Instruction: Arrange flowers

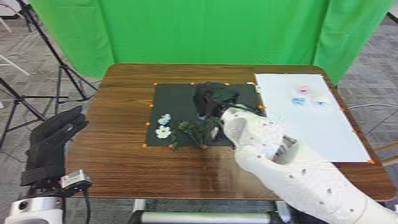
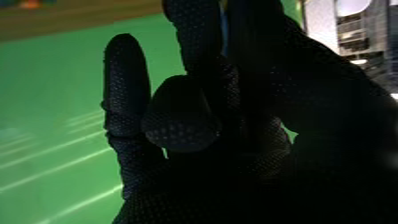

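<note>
Fingers of the left hand (image 1: 55, 136): straight, loosely held, no flower among them, beside the brown table (image 1: 115, 165). For the right hand (image 1: 211, 97), spread, pressed together or pinching a stem: cannot tell

Task's things, from the left fingers outward: well to their right, a blue flower (image 1: 164, 120) and, just nearer the robot, a white flower (image 1: 163, 132). Beside these, farther right of the same fingers, dark greenery (image 1: 187, 128). All lie on the black mat (image 1: 171, 101), the right hand over its right part. Farthest right of the fingers, on a white sheet (image 1: 306, 137): a pink bloom (image 1: 303, 90), a pale blue one (image 1: 298, 101) beside it, a paler one (image 1: 321, 103) next to that. Behind, a green curtain (image 1: 213, 32)

Step in hand, by judgement: picking up or settling a stem on the mat. Best done low and slow, a light hold on the stem rather than the petals, head kept clear of the glove. Lay the stem along its final line before letting go, then withdraw straight up; a sideways exit could drag the greenery. The forearm wants care too, lest it brush the mat's near stems
</note>
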Robot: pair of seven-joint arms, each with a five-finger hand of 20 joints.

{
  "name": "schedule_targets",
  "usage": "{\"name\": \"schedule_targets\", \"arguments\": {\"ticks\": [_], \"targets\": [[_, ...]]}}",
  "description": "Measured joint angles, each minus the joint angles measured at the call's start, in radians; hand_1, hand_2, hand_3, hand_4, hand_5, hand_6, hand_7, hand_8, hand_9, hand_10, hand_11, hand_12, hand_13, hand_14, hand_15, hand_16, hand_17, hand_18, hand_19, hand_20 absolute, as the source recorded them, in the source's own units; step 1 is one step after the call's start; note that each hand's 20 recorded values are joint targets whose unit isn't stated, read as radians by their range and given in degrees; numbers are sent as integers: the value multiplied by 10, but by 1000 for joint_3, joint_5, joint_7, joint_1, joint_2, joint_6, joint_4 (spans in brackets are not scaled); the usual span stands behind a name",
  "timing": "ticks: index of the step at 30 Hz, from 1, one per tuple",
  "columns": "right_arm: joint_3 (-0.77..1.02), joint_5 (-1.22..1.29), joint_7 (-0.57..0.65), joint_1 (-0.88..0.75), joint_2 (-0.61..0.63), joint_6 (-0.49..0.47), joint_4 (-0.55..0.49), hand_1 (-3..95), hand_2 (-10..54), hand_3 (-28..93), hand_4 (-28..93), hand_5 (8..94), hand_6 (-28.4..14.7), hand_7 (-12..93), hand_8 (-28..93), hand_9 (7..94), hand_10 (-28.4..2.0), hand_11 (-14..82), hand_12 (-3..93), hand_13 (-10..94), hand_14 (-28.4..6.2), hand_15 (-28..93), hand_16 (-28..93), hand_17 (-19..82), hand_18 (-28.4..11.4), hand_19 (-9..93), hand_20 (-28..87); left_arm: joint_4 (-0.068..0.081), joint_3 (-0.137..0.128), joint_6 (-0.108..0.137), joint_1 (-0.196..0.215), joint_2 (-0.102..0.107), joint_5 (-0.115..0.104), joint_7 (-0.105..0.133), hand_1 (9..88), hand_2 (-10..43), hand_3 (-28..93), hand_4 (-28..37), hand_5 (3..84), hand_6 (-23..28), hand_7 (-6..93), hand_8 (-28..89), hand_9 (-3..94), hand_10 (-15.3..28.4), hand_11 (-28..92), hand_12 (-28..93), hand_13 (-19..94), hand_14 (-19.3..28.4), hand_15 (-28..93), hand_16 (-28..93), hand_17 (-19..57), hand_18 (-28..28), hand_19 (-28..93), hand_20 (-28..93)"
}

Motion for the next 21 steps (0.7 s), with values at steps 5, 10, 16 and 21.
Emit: {"name": "schedule_targets", "arguments": {"ticks": [5,10,16,21], "targets": [[-31,-27,-12,-14,-25,-11,9,592,-95,755,-283,772,-15,339,34,858,-64,212,398,804,-48,808,221,350,-201,932,-14,1,4,-4,-11,0,1,-4,262,34,815,-186,403,107,203,-119,313,190,414,101,182,233,656,-166,-130,188,515,125],[-49,-65,-24,-22,-63,-17,47,591,-95,755,-283,771,-15,341,31,857,-63,214,397,804,-48,807,221,349,-201,932,-18,2,9,-8,-25,0,2,-10,262,34,816,-186,403,107,203,-119,313,190,414,101,183,233,656,-166,-130,188,515,126],[-111,-88,-22,7,-98,10,117,589,-95,755,-283,770,-13,345,29,857,-62,217,397,803,-47,807,220,349,-200,932,-20,4,15,-18,-42,-3,12,-19,261,34,817,-185,403,107,203,-119,313,191,414,101,182,233,656,-166,-130,188,515,125],[-148,-98,-20,43,-128,52,165,588,-95,756,-283,769,-12,349,25,857,-61,217,396,803,-47,807,219,349,-200,932,-22,9,23,-29,-58,-12,23,-28,261,34,817,-186,403,106,204,-119,313,190,414,101,182,233,656,-165,-130,188,515,126]]}}
